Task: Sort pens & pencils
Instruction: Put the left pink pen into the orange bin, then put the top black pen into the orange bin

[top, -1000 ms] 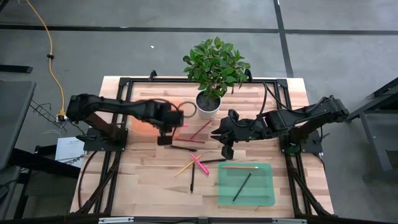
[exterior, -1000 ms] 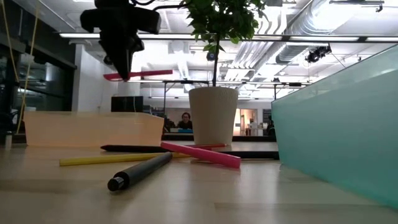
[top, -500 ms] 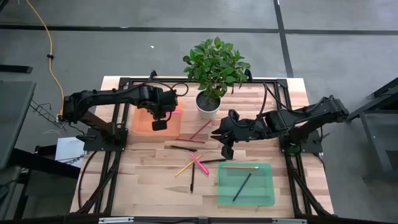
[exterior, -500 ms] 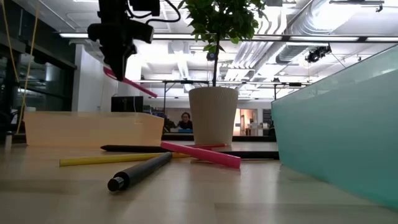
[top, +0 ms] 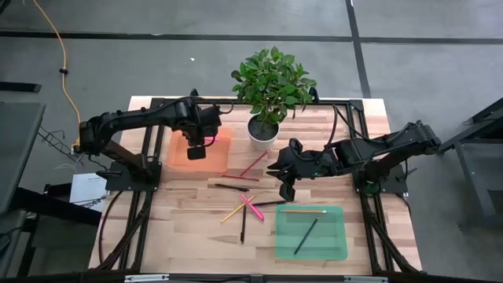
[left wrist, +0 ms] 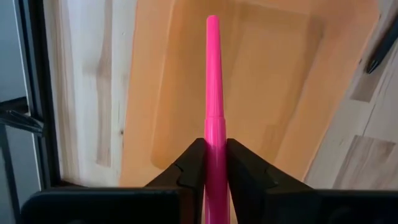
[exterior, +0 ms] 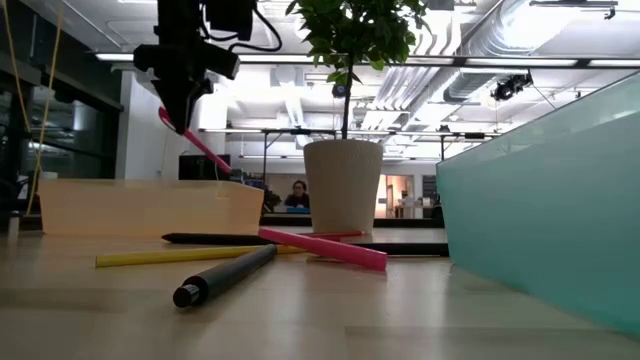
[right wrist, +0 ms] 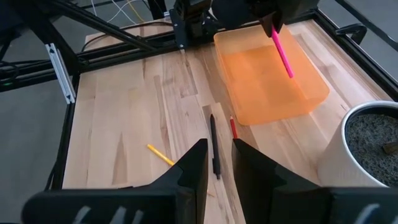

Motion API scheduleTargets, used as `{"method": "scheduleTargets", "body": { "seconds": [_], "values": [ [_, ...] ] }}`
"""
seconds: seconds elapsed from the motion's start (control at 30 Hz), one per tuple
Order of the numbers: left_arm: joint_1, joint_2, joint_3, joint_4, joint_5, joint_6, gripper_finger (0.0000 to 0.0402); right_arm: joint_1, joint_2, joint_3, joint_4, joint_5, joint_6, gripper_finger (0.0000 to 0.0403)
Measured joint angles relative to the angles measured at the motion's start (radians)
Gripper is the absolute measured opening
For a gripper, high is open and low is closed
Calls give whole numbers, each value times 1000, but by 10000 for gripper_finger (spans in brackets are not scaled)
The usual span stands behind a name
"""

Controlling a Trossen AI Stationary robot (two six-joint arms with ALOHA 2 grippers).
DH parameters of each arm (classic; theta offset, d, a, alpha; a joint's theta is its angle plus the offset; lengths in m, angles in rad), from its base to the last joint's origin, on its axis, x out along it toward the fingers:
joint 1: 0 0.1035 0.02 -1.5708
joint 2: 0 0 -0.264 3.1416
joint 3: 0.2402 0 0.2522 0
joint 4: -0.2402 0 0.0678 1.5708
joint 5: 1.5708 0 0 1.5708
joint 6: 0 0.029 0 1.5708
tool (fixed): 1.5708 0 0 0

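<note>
Pink pen [left wrist: 213, 93]: clamped between the two fingers of the left end effector [left wrist: 214, 163], sticking out forward past the fingertips; in the low view it slants downward from the fingers [exterior: 195, 142].
Left end effector: up in the air over the orange tray [top: 220, 153], closed on the pink pen; seen from above at [top: 198, 147].
Orange tray: on the surface [top: 181, 228] at the left rear, beside the potted plant [top: 269, 86]; the pen's tip hangs above its floor, not touching.
Right end effector [top: 284, 189]: high over the middle of the surface, near the loose sticks; fingers a narrow gap apart, nothing between them.
Loose pens and pencils: scattered mid-surface between the trays: a second pink pen [top: 252, 207], a yellow pencil [top: 233, 213], a dark pen [top: 233, 187], a red pencil [top: 253, 165].
Green tray [top: 333, 250]: front right, holding an orange-tan pencil [top: 302, 211] and a dark pencil [top: 306, 236].
Background: a person visible far off in the low view [exterior: 296, 194].
</note>
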Motion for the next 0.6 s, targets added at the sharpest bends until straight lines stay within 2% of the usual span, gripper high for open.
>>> {"method": "scheduleTargets", "body": {
  "seconds": [0.2,0.43,0.6],
  "values": [
    [13,0,0,1,30,6,39,0,0,0,0,14,2,64],
    [26,1,0,-5,63,7,80,0,0,0,0,14,5,64],
    [25,1,0,-14,64,8,91,0,0,0,1,14,6,64]
  ]
}}
